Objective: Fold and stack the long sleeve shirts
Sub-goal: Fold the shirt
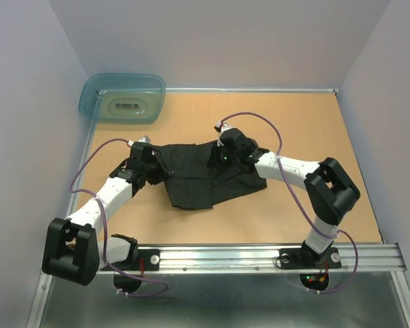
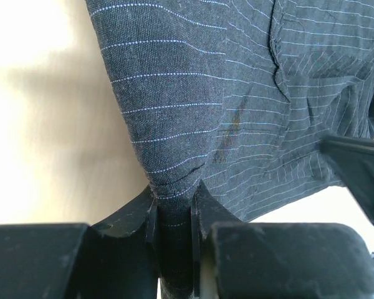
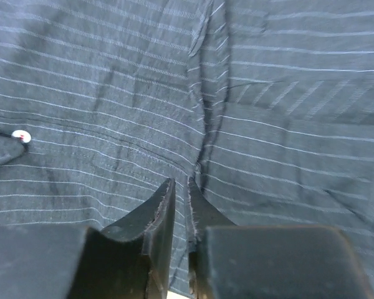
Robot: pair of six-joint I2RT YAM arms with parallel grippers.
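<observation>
One long sleeve shirt [image 1: 198, 183], dark with thin pale pinstripes, lies rumpled in the middle of the table [image 1: 314, 123]. My left gripper [image 1: 152, 162] is at its left edge, shut on a bunched corner of the cloth [image 2: 168, 93], which fills the gap between the fingers [image 2: 174, 190]. My right gripper [image 1: 222, 154] is moving at the middle of the shirt, well above the table. Its jaws [image 3: 181, 182] stand nearly together on a raised crease [image 3: 202, 124] that runs straight into them. A small pale button [image 3: 22, 136] shows at the left.
A translucent teal plastic tub [image 1: 123, 96] stands at the back left corner. Grey walls close the table on three sides. A metal rail [image 1: 260, 256] with both arm bases runs along the near edge. The right arm's body [image 2: 361, 165] shows at the left wrist view's right edge.
</observation>
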